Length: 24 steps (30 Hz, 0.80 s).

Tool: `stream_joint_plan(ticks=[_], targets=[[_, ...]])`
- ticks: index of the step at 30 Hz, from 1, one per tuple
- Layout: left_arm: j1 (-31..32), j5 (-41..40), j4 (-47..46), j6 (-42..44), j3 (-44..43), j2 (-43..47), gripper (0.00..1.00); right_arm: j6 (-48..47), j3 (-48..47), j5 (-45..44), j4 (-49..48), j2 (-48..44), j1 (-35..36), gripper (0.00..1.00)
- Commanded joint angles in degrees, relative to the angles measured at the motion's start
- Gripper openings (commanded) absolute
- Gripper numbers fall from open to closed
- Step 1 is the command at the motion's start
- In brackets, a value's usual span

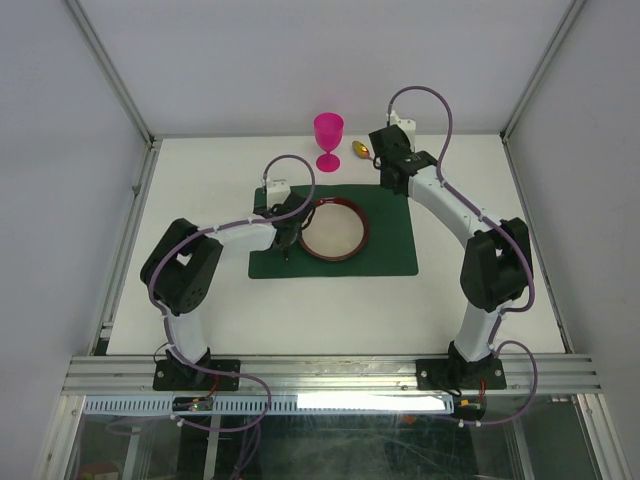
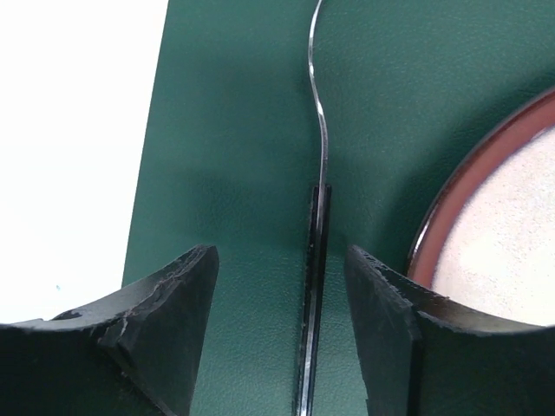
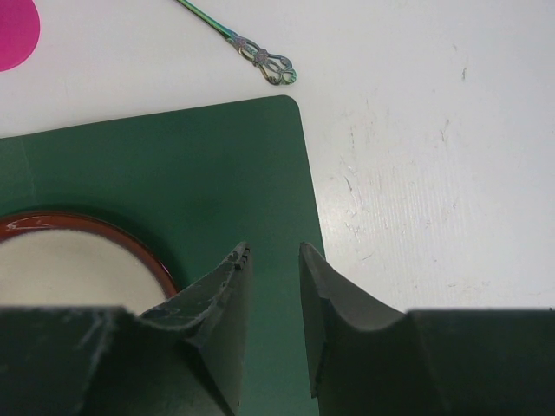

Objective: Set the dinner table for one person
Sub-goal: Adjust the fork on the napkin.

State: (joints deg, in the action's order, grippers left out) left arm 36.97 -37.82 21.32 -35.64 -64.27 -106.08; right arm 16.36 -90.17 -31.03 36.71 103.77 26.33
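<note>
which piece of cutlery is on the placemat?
The silver one left of the plate, on the green placemat. The iridescent one lies off it, on the white table near the goblet.

Placemat [image 2: 234,130] matt green, faintly grained; thin utensil [image 2: 325,139] polished metal; plate [image 2: 455,184] rim glossy red-brown; dinner table [image 3: 416,156] white, matt, scuffed.

Plain pale walls [image 1: 300,60] on three sides; below, perhaps a glass panel [image 1: 330,445].
</note>
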Motion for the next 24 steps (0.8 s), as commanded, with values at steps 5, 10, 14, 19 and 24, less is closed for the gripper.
stream_joint_plan(ticks=[5,10,14,19,24], targets=[[-1.16,2.13,-3.66,-0.22,1.07,2.48,0.51,-0.1,-0.57,-0.66,-1.18,-2.97,-0.27,0.31],[-1.31,2.14,-4.1,-0.31,1.54,2.72,0.4,-0.08,-1.05,-0.43,-0.93,-2.95,-0.23,0.31],[-1.37,2.86,-4.86,0.07,1.62,2.51,0.32,-0.24,-1.14,-0.72,-0.57,-2.91,-0.25,0.31],[-1.38,4.21,-5.49,1.42,1.43,2.11,0.28,-0.06,-1.23,-0.96,-0.21,-2.78,-0.28,0.31],[-1.4,5.05,-6.4,3.81,2.07,3.16,0.2,0.23,-1.91,-0.9,0.34,-2.53,-0.19,0.31]])
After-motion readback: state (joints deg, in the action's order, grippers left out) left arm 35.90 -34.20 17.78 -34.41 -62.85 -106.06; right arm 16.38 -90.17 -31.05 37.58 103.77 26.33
